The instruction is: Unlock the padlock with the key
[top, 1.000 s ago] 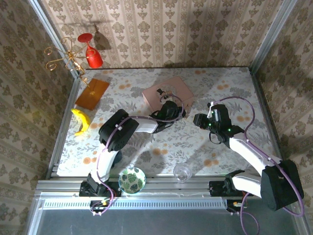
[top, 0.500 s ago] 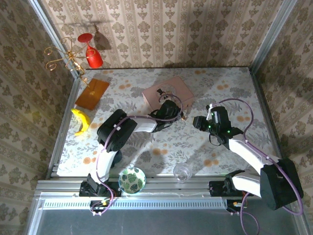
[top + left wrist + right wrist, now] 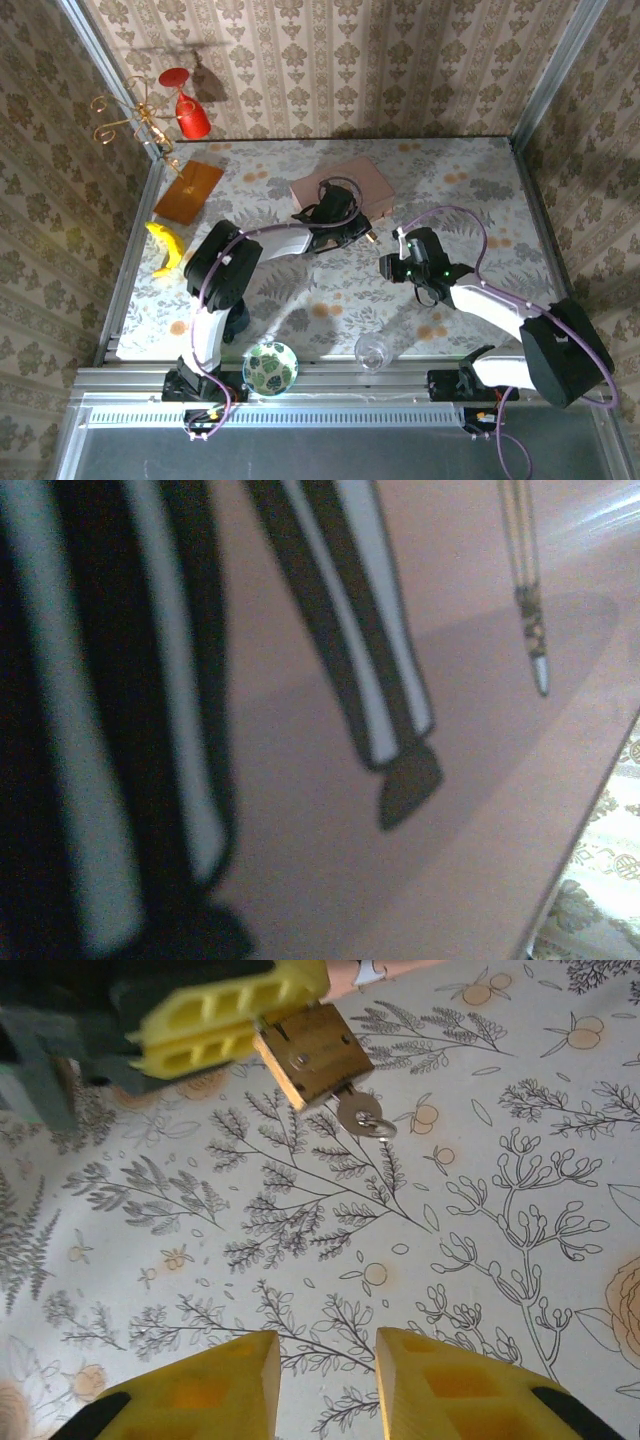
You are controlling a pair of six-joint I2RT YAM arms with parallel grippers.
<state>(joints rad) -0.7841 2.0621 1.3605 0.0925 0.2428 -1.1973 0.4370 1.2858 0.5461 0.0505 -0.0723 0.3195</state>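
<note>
the left arm rises from its base at the near edge, bends at the elbow and reaches rightward across the flowered table (image 3: 470,190). its wrist lies over the near corner of the pink box (image 3: 365,180). the left gripper (image 3: 356,229) is clamped tight on the padlock (image 3: 312,1055), a small brass-coloured block. in the right wrist view one yellow finger (image 3: 225,1022) presses on the padlock's upper end. the padlock hangs tilted, its lower end pointing down and to the right. the key (image 3: 360,1117) sits in that lower end, its round head sticking out over the cloth. i cannot tell whether the padlock touches the table.

the right arm folds back from its base, then stretches its forearm leftward, low over the table. the right gripper (image 3: 390,266) points at the padlock from just beside it, not touching. its two yellow fingers (image 3: 205,1392) stand a narrow gap apart with nothing between them, only bare cloth.
</note>
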